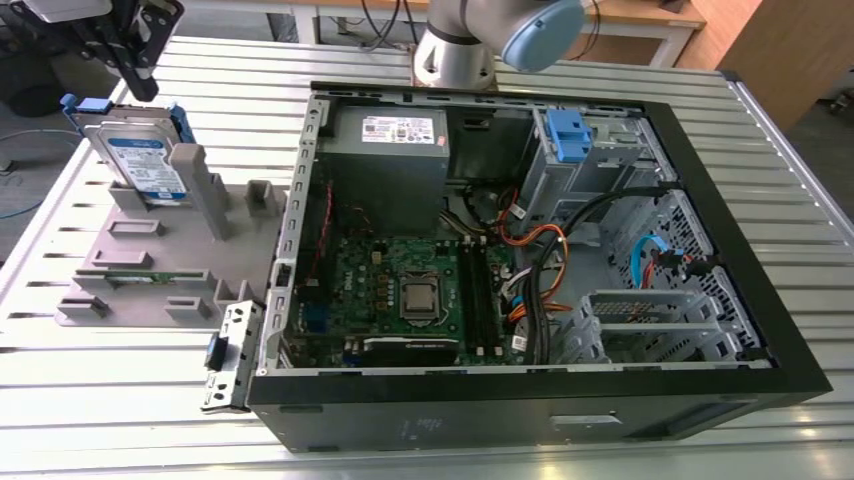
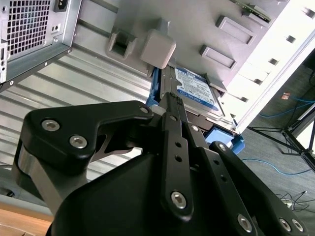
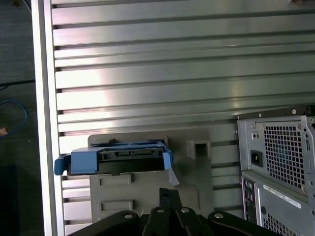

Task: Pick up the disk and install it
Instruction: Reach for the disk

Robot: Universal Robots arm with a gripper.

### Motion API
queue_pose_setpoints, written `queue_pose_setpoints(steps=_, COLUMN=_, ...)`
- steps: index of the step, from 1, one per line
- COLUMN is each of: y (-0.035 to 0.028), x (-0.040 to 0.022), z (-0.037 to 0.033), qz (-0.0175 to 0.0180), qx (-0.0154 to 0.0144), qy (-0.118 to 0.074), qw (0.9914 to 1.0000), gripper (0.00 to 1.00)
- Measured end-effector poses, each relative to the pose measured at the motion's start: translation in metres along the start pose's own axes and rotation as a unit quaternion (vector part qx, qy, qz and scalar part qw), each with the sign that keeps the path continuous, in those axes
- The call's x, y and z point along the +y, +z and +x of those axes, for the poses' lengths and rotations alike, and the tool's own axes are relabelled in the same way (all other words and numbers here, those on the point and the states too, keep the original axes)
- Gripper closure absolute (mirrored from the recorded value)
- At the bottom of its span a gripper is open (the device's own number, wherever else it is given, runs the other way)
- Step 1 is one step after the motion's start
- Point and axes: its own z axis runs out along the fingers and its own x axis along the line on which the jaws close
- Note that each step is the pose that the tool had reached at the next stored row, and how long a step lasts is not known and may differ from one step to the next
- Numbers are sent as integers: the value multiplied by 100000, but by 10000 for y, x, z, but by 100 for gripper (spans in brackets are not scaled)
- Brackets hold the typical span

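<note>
The disk (image 1: 144, 160) stands on edge in a grey holder (image 1: 140, 265) at the exterior view's left, its white-and-blue label facing the camera and its blue carrier frame around it. My gripper (image 1: 138, 82) hangs just above the disk's upper edge, apart from it. The jaws are shut with nothing between them. The second wrist view has the gripper (image 2: 166, 101) pointing at the disk (image 2: 197, 91). In the first wrist view the disk (image 3: 118, 157) shows end-on beyond the gripper (image 3: 169, 192).
An open computer case (image 1: 787, 330) lies on the slatted metal table (image 1: 801, 170), to the right of the holder in the exterior view. Inside are a motherboard (image 1: 400, 280), cables and a drive cage with a blue latch (image 1: 567, 135). The case's rear panel (image 3: 280, 162) is close by.
</note>
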Motion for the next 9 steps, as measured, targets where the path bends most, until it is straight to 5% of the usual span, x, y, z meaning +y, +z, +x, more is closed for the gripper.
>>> queue_pose_setpoints(steps=9, y=32, x=35, z=142, qz=-5, qx=-5, qy=4, qw=100000, gripper=89)
